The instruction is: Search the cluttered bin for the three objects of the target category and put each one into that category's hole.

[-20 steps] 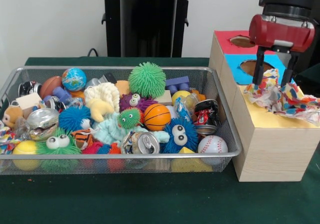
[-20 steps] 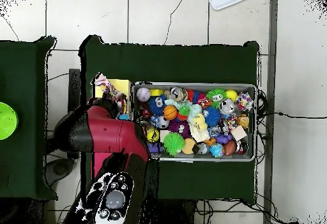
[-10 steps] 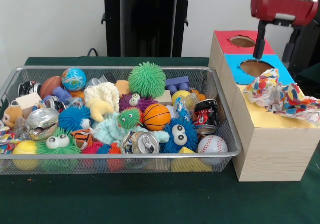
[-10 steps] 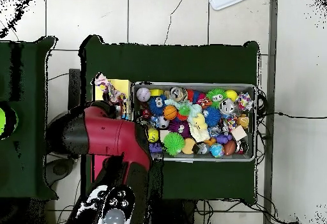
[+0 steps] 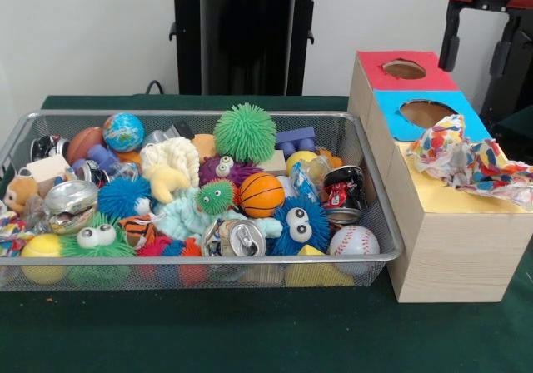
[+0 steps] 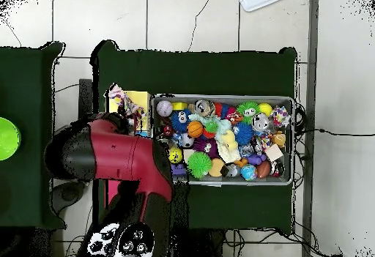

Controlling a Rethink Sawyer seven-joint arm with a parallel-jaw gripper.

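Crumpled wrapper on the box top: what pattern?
White with red, blue, yellow and orange confetti patches, the crumpled wrapper shows best in the front view.

One camera stands low at the bench's (image 5: pixel 250 331) edge, close in, looking down at a slant across the green cloth at the wire basket (image 5: pixel 200 261) of toys and the wooden box (image 5: pixel 450 248) with coloured holes, a white wall behind. The other hangs high above and looks straight down from much farther off, taking in the tiled floor (image 6: pixel 190 20) around the bench. Both share the basket (image 6: pixel 289 100), the box (image 6: pixel 140 100) and the crumpled patterned paper (image 5: pixel 466 161) on top of it, turned half round between them.
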